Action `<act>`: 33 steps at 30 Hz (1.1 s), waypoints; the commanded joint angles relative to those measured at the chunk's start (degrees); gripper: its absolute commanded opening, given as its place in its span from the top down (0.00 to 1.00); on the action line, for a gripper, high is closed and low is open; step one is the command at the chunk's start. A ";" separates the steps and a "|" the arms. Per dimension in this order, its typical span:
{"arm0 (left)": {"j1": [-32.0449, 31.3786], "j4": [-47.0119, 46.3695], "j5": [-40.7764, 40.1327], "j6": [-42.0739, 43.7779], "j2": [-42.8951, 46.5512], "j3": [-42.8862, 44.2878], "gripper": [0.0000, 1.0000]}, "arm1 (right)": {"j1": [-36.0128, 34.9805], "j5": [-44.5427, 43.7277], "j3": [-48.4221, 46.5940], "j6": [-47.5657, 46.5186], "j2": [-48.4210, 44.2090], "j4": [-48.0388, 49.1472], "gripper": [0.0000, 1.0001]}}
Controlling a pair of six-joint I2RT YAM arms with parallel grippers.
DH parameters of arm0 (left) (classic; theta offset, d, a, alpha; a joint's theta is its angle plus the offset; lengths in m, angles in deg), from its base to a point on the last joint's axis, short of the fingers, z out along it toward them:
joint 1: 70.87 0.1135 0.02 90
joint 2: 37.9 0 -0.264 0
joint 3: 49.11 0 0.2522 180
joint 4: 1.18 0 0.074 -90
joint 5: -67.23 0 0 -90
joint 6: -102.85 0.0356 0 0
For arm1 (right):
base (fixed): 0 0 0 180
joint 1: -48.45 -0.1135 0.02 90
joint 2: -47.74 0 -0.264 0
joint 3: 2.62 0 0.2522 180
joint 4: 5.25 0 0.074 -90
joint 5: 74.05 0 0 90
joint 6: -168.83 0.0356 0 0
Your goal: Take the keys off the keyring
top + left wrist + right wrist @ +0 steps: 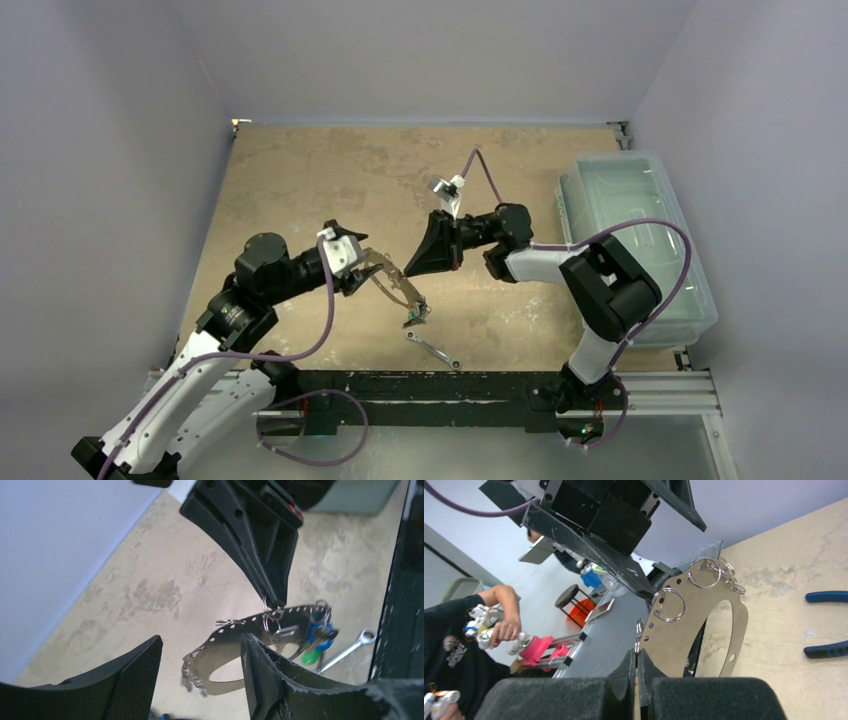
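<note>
Matte tan tabletop (300, 180), mottled with darker blotches, boxed in by plain pale grey walls. Clear plastic bin (640, 240) with rounded corners along the right edge.

Keyring (225, 637): flat band of polished sheet metal formed into a teardrop loop, open in the centre, punched with a row of small round holes along the rim. Raised off the surface over the middle of the table, toward the near edge, between the two arms. Thin wire split rings (669, 605) threaded through several of the rim holes.

Keys (320, 632): small cluster hanging at the loop's end farthest from the left arm. Blue and green plastic heads, silver blades mostly hidden. Not yet off the loop.

Left gripper (200, 642): black fingers with mesh-textured pads, jaws wide apart. One end of the loop between them, lying against one finger and clear of the other. No clamping visible; exact support impossible to tell.

Right gripper (636, 655): black, rough foam-like pads pressed together, clamped on the keyring at its rim, on one thin split ring.

Silver wrench (433, 347): slim, shiny, flat on the table near the middle of the near edge, just beside the hanging keys. Blue-handled pliers (826, 597): flat on the table, clearly visible only from the right wrist, beyond the loop.
</note>
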 commanded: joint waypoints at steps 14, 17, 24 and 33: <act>0.30 20.92 15.03 48.18 -3.84 3.27 0.59 | -2.91 1.64 -5.27 -16.69 -3.87 -24.69 1.00; 0.30 19.83 16.33 53.02 -2.52 1.48 0.65 | -3.17 3.24 -5.40 -16.90 -3.64 -24.52 1.00; 0.31 11.34 18.86 53.75 1.98 -3.35 0.71 | -3.95 4.99 -6.04 -16.82 -3.22 -23.89 1.00; 0.21 8.25 21.55 54.11 0.88 -4.61 0.73 | -5.05 5.57 -6.26 -13.87 -2.25 -19.85 1.00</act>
